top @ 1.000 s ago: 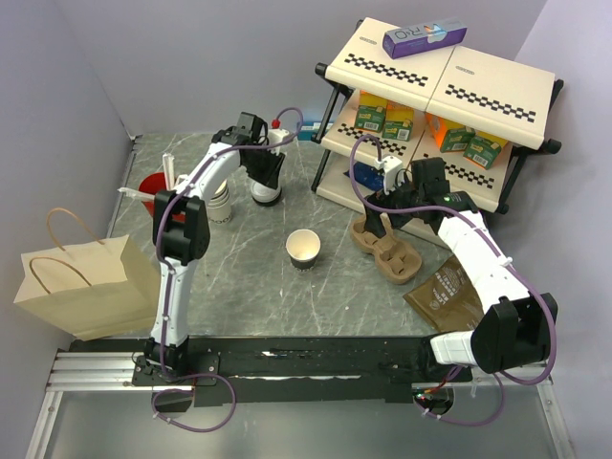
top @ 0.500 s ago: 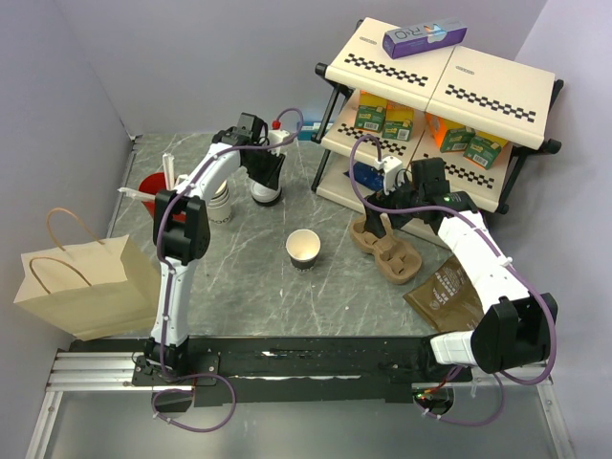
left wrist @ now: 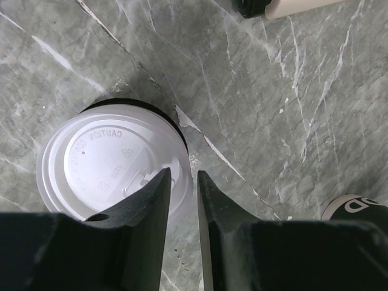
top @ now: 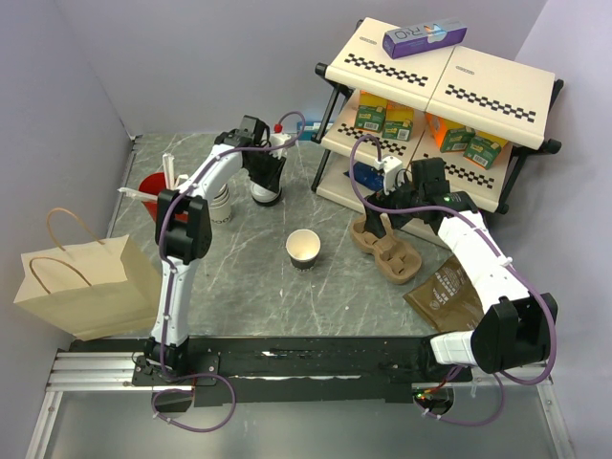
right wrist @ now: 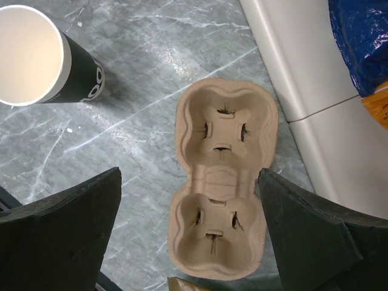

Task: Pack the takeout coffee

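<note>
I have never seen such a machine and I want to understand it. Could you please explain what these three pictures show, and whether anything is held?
These are two robot arms bolted to a table edge, each ending in a two-finger gripper. The wide picture looks down from above and behind them. The other two come from cameras on the wrists. On the grey table stand a stack of cup lids, an open cup, a pulp cup carrier, a paper bag and a shelf. The left gripper hangs over the stack of lids, fingers nearly together. The right gripper hangs open over the carrier. Neither holds anything.
</note>
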Available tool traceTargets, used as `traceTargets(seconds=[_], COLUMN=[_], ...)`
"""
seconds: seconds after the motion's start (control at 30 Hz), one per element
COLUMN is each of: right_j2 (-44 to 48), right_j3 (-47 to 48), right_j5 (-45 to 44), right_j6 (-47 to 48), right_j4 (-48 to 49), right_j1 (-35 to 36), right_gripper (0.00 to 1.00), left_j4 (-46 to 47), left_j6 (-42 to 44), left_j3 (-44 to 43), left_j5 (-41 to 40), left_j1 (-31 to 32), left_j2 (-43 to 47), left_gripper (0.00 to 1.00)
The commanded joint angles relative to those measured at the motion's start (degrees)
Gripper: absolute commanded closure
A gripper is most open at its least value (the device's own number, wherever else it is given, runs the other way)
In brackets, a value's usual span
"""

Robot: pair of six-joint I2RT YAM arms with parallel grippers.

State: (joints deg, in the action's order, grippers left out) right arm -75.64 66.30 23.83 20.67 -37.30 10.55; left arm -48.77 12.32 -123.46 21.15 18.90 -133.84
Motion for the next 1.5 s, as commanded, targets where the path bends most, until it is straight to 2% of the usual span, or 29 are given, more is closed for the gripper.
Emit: traceTargets(seconds=[0.0, 0.47, 0.93, 1.0, 1.1, 1.2, 1.3, 1.47], right_j2=[1.72, 1.54, 1.46, 1.37, 1.37, 1.37, 1.37, 1.28], right_j3=[0.14, 0.23, 0.58, 0.67, 0.67, 0.49, 0.41, 0.76], right_j5=[1.04, 0.95, 1.04, 1.13, 1.13, 1.21, 1.48, 1.57], right_j6=[0.52, 0.43, 0.43, 0.43, 0.52, 0.34, 0.08, 0.08], right_j4=[0.74, 0.56, 0.73, 0.74, 0.83, 1.26, 1.26, 1.35], right_j1=[-0.35, -0.26, -0.35, -0.35, -0.35, -0.26, -0.35, -0.35], right_gripper=[0.00, 0.00, 0.00, 0.00, 0.00, 0.00, 0.00, 0.00], left_j4=[-0.36, -0.45, -0.97, -2.19, -3.69, -3.17, -0.71, -4.47], left_j6=[-0.19, -0.63, -0.45, -0.01, 2.26, 6.21, 9.55, 11.67], left_j3=[-2.14, -1.87, -2.84, -3.36, -4.42, -3.55, -0.74, -3.10], left_j5=[1.00, 1.44, 0.39, -0.93, -3.82, -11.61, -15.86, -15.16], left_j1=[0.35, 0.35, 0.35, 0.35, 0.44, 1.40, 2.37, 2.72], left_j2=[-0.54, -0.46, 1.39, 1.65, 2.27, 3.76, 6.31, 5.61], left_gripper=[0.71, 0.77, 0.93, 0.99, 0.99, 0.99, 0.99, 0.99])
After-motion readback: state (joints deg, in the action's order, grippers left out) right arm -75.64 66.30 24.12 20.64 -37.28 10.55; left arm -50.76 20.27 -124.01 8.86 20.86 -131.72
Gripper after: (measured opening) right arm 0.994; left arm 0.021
